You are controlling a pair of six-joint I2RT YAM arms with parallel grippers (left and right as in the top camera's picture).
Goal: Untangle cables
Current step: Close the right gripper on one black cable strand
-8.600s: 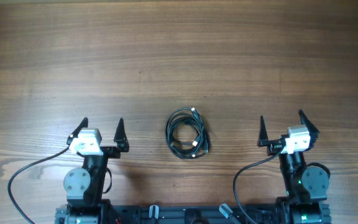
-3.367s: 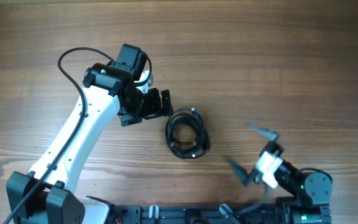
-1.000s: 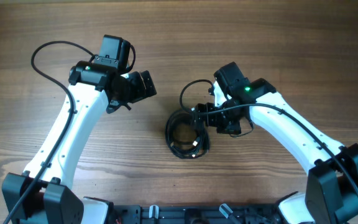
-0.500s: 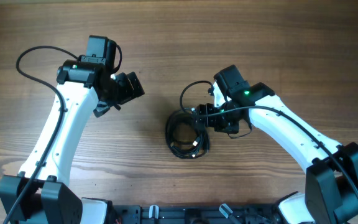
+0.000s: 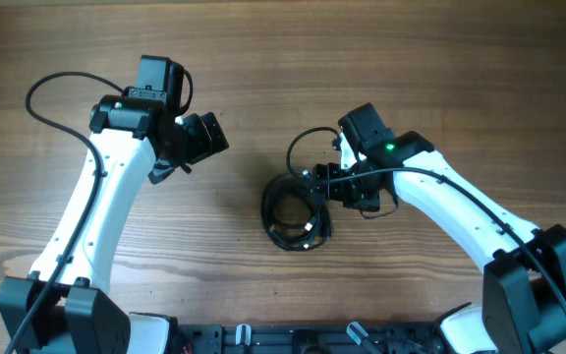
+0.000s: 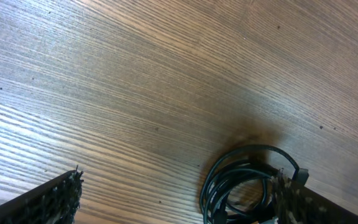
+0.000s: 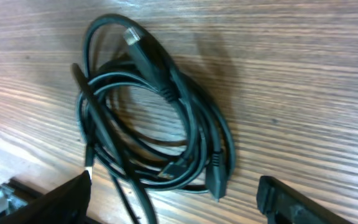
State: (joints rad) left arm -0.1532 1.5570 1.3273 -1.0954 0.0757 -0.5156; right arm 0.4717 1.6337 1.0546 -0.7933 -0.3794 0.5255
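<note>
The cables (image 5: pixel 295 210) are thin black cords with small plug ends, lying in one coil on the wooden table. The coil also shows in the left wrist view (image 6: pixel 244 182) and in the right wrist view (image 7: pixel 151 106). My right gripper (image 5: pixel 330 187) (image 7: pixel 176 190) is open at the coil's upper right edge. Its fingers straddle the near side of the coil and hold nothing. My left gripper (image 5: pixel 190 152) (image 6: pixel 179 183) is open and empty, up and to the left of the coil and apart from it.
The wooden table (image 5: pixel 440 69) stretches all around the coil. A thicker black wire (image 5: pixel 303 138) loops off my right arm just above the coil. Another wire (image 5: pixel 52 84) loops off my left arm at the far left. The arm bases stand at the front edge.
Both arms have come up from the front edge to the coil. In the last second my left gripper drew back left, away from the coil. My right gripper has barely moved.
</note>
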